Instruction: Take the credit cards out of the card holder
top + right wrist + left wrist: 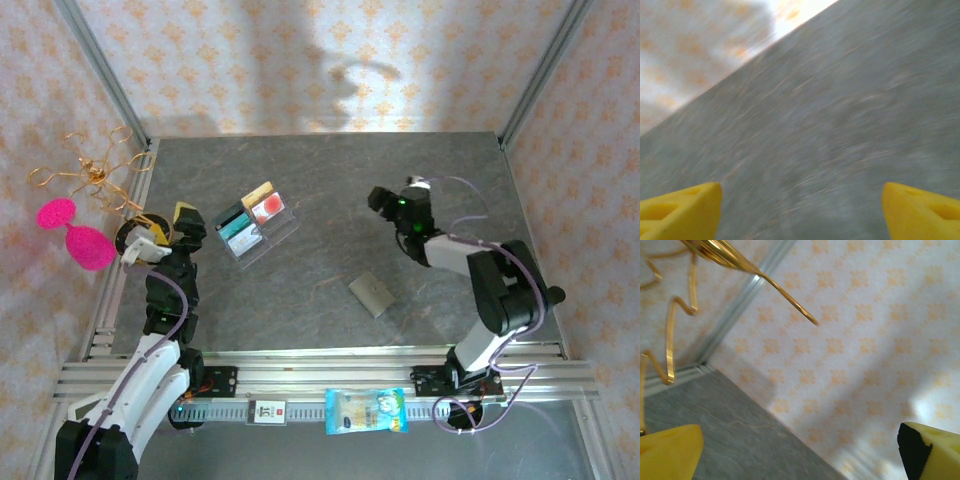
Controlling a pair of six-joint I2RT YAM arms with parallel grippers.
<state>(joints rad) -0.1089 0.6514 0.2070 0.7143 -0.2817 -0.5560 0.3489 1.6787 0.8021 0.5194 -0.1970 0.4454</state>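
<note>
A small, flat grey-tan object lies on the grey table, right of centre. Several credit cards of mixed colours, one red-and-white, rest in the card holder, a clear acrylic tray left of centre. My left gripper is raised by the left wall, left of the tray, with its jaws wide open; its yellow fingers frame wall and table only. My right gripper hovers over bare table behind the grey-tan object. It is open, and between its yellow fingertips only blurred tabletop shows.
A gold wire ornament and a pink object sit at the left wall, close to the left gripper; the gold wire looms in the left wrist view. A snack packet and a small white box lie on the near rail.
</note>
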